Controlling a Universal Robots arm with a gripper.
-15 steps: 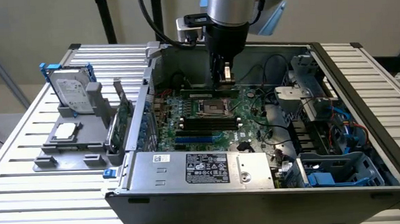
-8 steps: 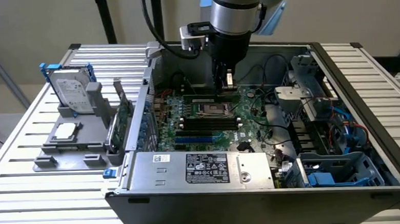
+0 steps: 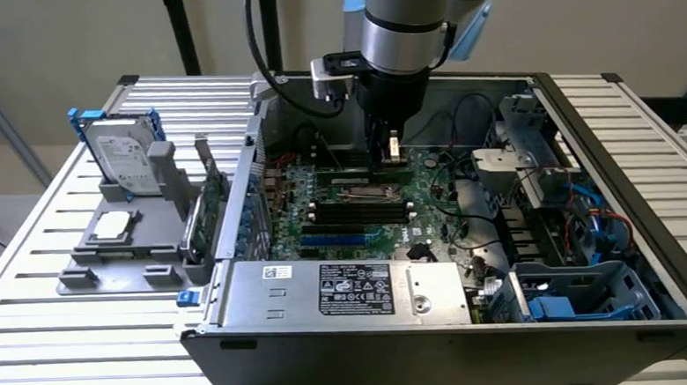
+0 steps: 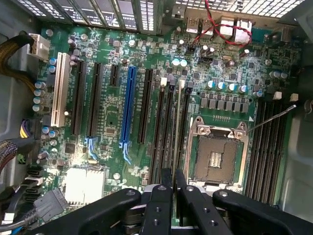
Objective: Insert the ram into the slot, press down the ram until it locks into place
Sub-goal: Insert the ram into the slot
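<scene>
Ram (image 4: 177, 127) — one stick, edge-on — between two fingers (image 4: 163, 193) of the end effector (image 4: 174, 175)

One motherboard (image 4: 107, 122), one hard drive (image 3: 122, 156), one ram stick (image 4: 178, 122), perhaps eight memory slots (image 4: 266, 142).

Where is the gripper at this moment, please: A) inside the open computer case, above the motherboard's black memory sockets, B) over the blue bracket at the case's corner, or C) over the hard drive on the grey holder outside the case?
A: the gripper hangs inside the open case, closed on the ram, which the wrist view shows edge-on just above the black memory sockets.
</scene>
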